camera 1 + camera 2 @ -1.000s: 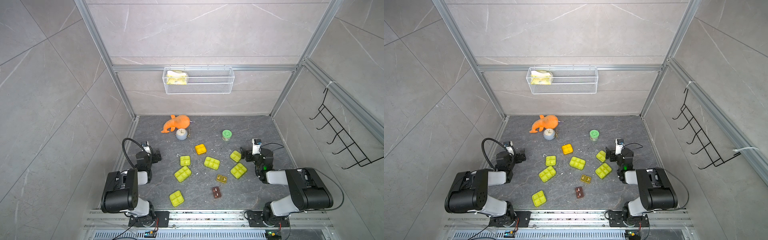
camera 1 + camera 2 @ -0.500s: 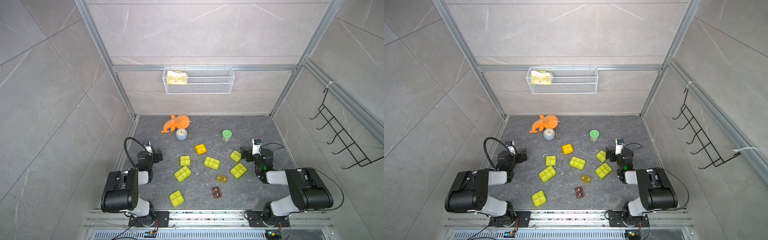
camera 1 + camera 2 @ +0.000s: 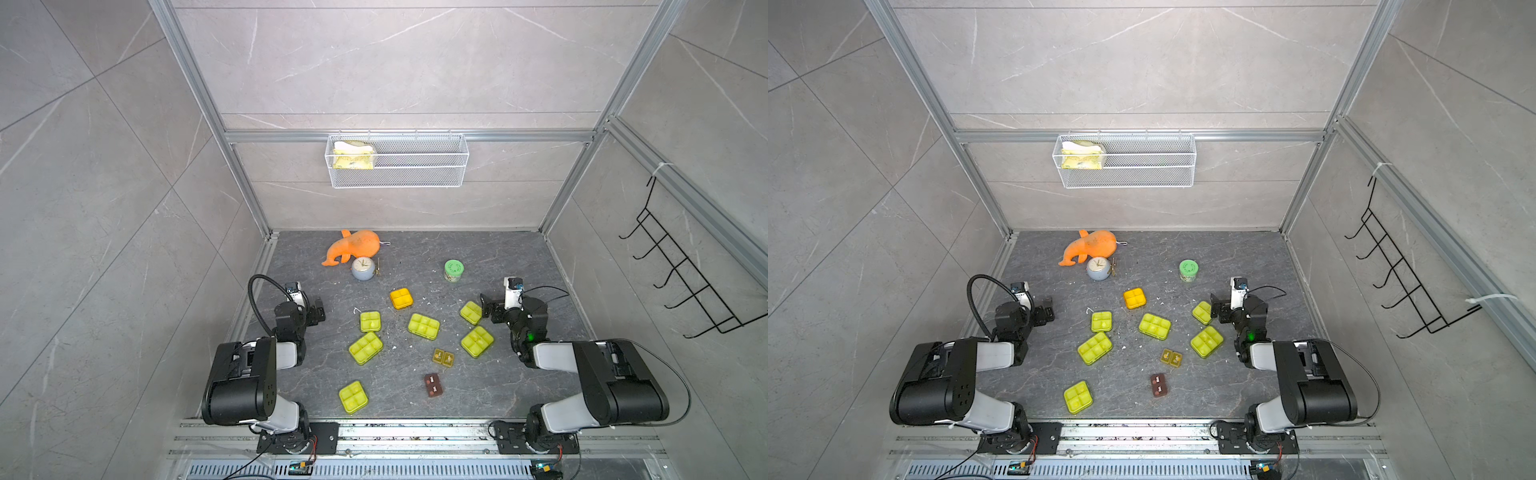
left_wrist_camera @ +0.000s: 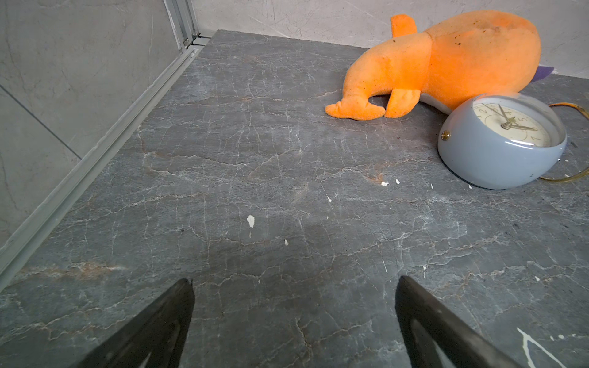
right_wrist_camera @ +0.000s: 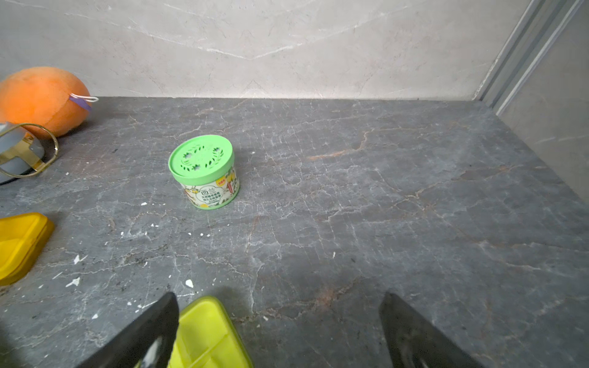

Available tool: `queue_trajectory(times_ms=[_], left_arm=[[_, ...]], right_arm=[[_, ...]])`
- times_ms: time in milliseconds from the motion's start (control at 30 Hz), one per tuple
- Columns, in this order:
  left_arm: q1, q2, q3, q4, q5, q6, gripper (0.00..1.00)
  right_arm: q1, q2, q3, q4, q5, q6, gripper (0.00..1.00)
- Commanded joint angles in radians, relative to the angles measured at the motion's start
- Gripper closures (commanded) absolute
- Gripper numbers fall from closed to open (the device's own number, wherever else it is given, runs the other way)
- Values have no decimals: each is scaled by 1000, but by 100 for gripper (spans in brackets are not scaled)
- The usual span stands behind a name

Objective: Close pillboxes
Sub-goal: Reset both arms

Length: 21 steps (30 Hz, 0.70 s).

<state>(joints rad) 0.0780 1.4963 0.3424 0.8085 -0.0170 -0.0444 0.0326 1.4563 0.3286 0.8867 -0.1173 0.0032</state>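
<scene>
Jaws of left gripper (image 4: 294,279) and right gripper (image 5: 279,294) stand wide apart, empty. Pillboxes (image 3: 423,326) lie scattered on the table (image 3: 511,257) between them (lids look down; latching cannot be told). Step in hand: approach. Next move, probably: press down squarely on the nearest pillbox (image 5: 207,334), just beside the right gripper.

The pillboxes (image 3: 423,326) lie scattered on the desk (image 4: 255,159) between the left fingers (image 4: 172,318) and the right fingers (image 5: 149,331). One pillbox (image 5: 207,334) lies just beside the right fingers. The jar (image 5: 204,172) stands ahead of the right fingers. The clock (image 4: 500,143) lies ahead of the left fingers, with the plush toy (image 4: 446,60) just behind it.
</scene>
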Motion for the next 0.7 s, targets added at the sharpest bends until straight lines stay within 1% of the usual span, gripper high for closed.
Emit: queue_trajectory(times_ms=[0, 100, 167, 233, 300, 367, 667], left_arm=[[-1, 3, 21, 28, -6, 24, 0], [-2, 4, 22, 27, -6, 24, 0], [-1, 4, 22, 27, -6, 24, 0], [-2, 3, 22, 28, -6, 24, 0], [-2, 4, 21, 27, -5, 24, 0], [-2, 4, 21, 27, -5, 24, 0], [-1, 4, 22, 27, -6, 24, 0]], right_arm=[[5, -44, -10, -16, 2, -6, 0], [6, 14, 13, -11, 6, -4, 0], [4, 75, 20, 44, 7, -3, 0], [5, 55, 27, -14, 8, -9, 0], [5, 70, 22, 25, 7, -6, 0], [5, 61, 26, 0, 7, -9, 0], [15, 67, 34, -3, 19, -19, 0]])
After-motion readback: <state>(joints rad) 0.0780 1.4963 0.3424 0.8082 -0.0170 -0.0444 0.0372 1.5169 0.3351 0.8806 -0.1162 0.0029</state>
